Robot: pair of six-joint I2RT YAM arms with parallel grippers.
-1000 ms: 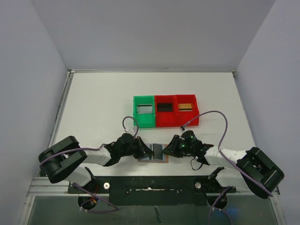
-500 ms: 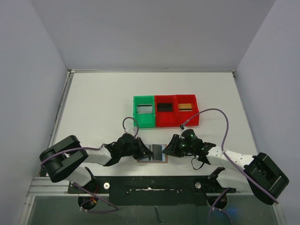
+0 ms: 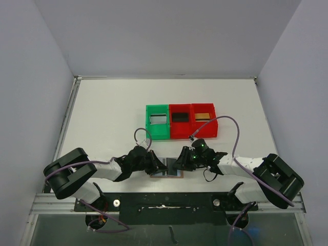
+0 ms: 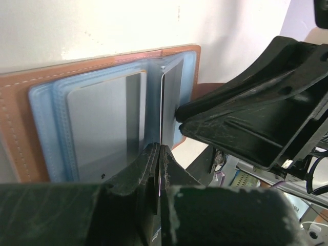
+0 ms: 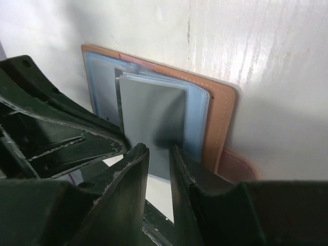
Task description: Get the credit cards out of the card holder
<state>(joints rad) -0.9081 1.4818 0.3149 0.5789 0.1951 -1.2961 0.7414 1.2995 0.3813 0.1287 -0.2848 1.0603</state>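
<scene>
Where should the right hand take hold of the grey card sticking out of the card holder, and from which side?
Pinch the grey card by its free end, across its flat faces, coming from the right hand's own side. Only that end juts past the card holder's pocket; the left hand blocks the far side.

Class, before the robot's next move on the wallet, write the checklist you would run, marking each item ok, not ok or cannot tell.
1. Wallet lies open: ok.
2. Left hand shut on the wallet's inner leaf: ok.
3. Right hand open, fingers either side of the grey card: ok.
4. Grey card clear of its pocket: not ok, seems partly in.
5. Second card out of the other pocket: not ok.
6. Right fingers placed for a firm pinch: cannot tell.
</scene>
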